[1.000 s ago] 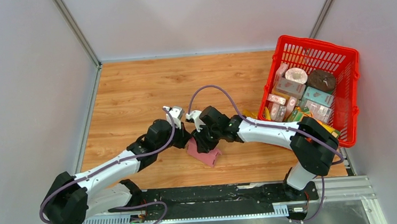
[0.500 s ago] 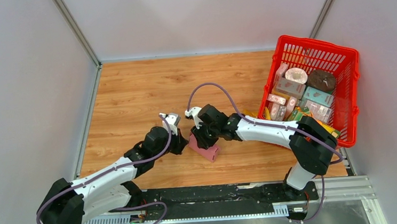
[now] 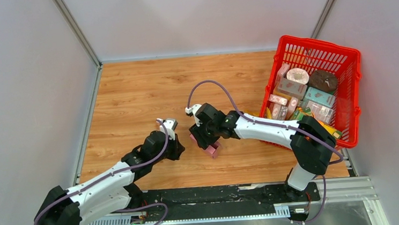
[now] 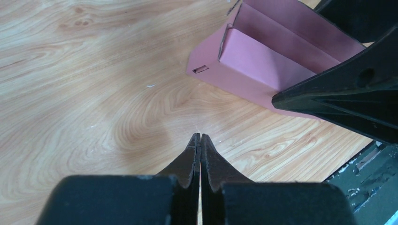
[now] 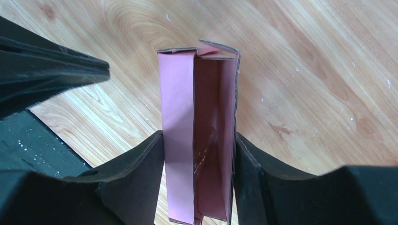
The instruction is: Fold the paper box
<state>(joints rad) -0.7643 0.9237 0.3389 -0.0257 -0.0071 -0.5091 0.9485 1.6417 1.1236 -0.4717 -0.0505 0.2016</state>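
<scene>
Near the middle of the counter [image 3: 131,91], a little toward its near edge, the paper box [image 5: 197,140] stands pinched by the right jaws, one black finger [image 5: 141,168] pressed on each long side. Its top is open, with one long flap folded inward along one side. The right arm [image 3: 266,130] reaches from the near-right corner with its elbow bent beside the red basket [image 3: 346,55], forearm running left and wrist tipped down over the box. The left arm [image 3: 106,179] stretches low and diagonally from the near-left corner, its jaws pressed together over bare wood, just beside the box but apart from it. Open wood lies along the far and left edges; the basket fills the far-right corner. From above, the right wrist covers most of the box, leaving only a pink corner showing. The right wrist view cuts off the box's near end, and in the left wrist view a dark finger hides its right part.
</scene>
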